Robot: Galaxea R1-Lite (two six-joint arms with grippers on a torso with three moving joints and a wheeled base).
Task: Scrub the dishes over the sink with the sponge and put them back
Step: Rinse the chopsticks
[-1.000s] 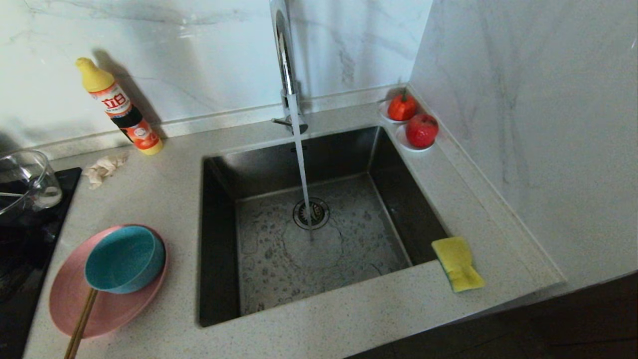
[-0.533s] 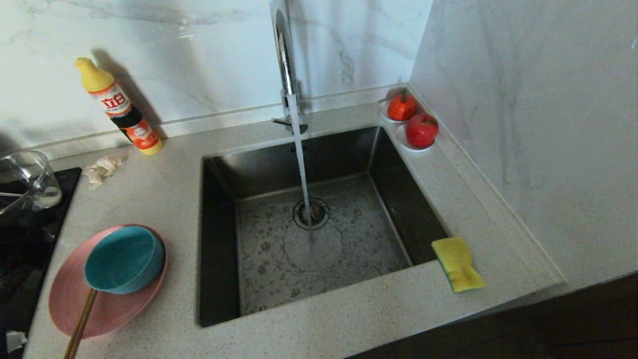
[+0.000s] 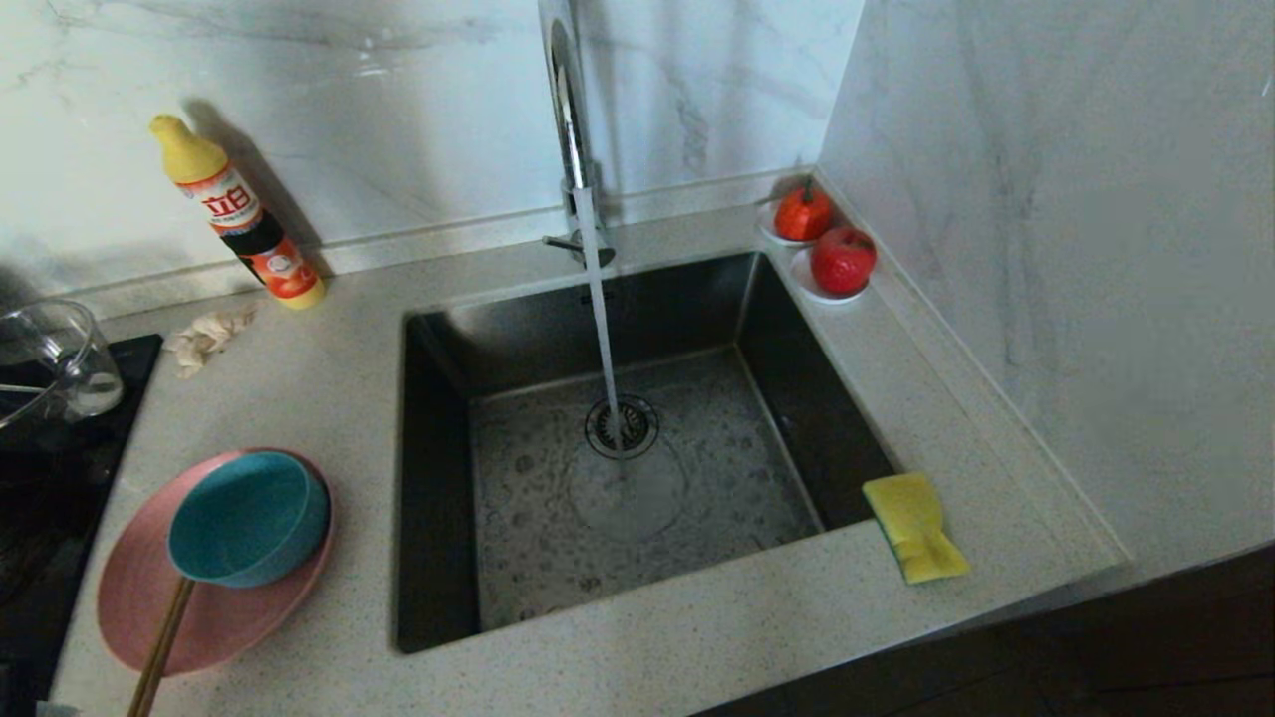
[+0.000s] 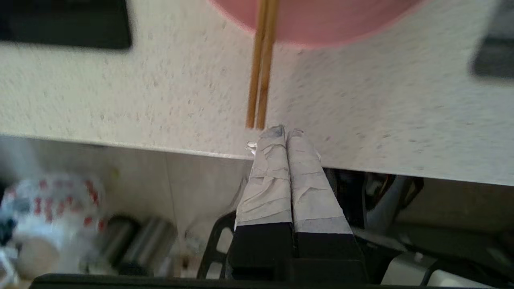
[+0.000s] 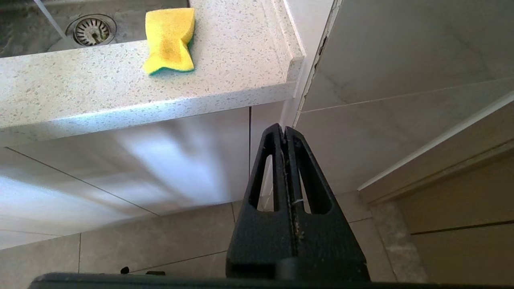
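Two thin brown wooden chopsticks [image 4: 260, 64] lie w/ far ends on the wide pink plate [image 4: 317, 20], near ends on the speckled bench [image 4: 120, 92], long axis running straight toward the left claw [image 4: 283, 132]. It sits just off their tips, at the bench edge, tape-wrapped fingers [image 4: 267, 176] pressed together, empty. Yellow sponge [image 5: 170, 40] lies right of the steel sink [image 3: 438, 478]; right claw [image 5: 284, 130], closed & empty, hangs below that bench edge, nearer it.

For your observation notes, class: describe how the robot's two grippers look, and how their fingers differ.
The left gripper has two tapered black fingers wrapped in wrinkled pale tape from the tips down. The right gripper is bare matte black; each finger is a pointed triangular frame with a long slot through it.
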